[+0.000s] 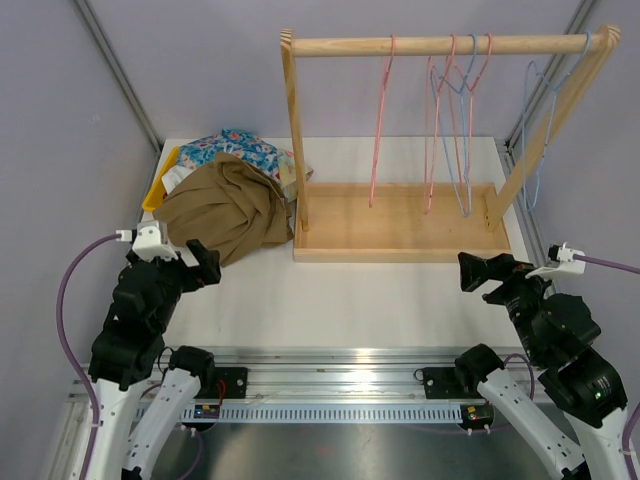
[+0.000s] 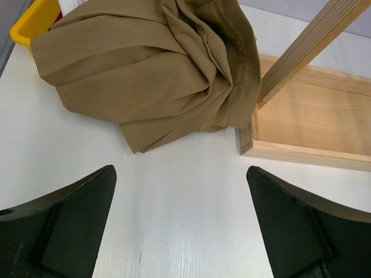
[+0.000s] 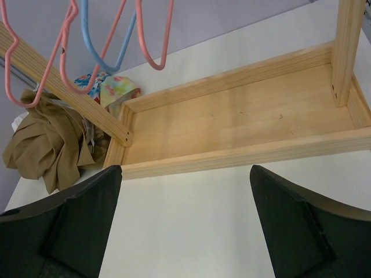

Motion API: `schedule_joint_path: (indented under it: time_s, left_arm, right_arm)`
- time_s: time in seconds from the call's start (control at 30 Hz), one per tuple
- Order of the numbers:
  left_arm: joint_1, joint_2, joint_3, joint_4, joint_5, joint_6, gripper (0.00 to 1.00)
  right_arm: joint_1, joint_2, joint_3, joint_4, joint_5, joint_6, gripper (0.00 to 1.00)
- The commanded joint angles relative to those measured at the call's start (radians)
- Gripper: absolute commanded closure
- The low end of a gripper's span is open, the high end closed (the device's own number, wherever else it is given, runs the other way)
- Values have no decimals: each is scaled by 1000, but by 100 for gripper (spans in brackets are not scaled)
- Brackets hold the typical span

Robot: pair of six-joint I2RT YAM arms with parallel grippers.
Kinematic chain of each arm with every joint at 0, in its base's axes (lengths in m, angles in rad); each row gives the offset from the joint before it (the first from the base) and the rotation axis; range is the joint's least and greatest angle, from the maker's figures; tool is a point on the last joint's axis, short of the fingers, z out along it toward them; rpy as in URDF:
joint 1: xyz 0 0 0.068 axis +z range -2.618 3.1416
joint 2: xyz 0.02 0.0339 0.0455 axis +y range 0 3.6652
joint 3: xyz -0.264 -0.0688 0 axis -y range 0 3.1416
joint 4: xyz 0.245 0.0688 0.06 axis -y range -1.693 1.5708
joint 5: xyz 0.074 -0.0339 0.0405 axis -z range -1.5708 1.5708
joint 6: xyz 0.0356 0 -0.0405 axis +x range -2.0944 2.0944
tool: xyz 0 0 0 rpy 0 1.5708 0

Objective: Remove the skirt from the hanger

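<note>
A crumpled tan skirt [image 1: 225, 210] [image 2: 151, 75] lies in a heap on the table, left of the wooden rack [image 1: 440, 45] and off any hanger; the right wrist view catches it at the left edge [image 3: 46, 145]. Pink and blue wire hangers [image 1: 455, 120] [image 3: 153, 46] hang bare from the rail. My left gripper [image 1: 205, 265] [image 2: 181, 174] is open just in front of the skirt's near edge, above bare table. At the rack's near right corner my right gripper [image 1: 475, 272] [image 3: 185, 171] is open too, nothing between its fingers.
The rack's wooden base tray [image 1: 400, 225] [image 3: 243, 116] sits mid-table, with its slanted posts at both ends. Behind the skirt are floral clothes [image 1: 240, 150] and a yellow bin [image 1: 155, 190] [image 2: 35, 20]. Grey walls close in on both sides.
</note>
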State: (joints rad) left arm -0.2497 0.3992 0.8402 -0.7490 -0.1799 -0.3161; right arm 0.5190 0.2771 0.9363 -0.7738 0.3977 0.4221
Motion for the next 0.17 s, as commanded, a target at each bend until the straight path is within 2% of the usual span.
schedule_joint_path:
  time_s: [0.0,0.13]
  left_arm:
    - [-3,23,8,17,-30,-11,1]
    - [-3,72,31,4,-133,-24,1]
  right_arm:
    - [1,-4,-5,54,-36,-23,0]
    - [-1,4,-5,54,-59,-32,0]
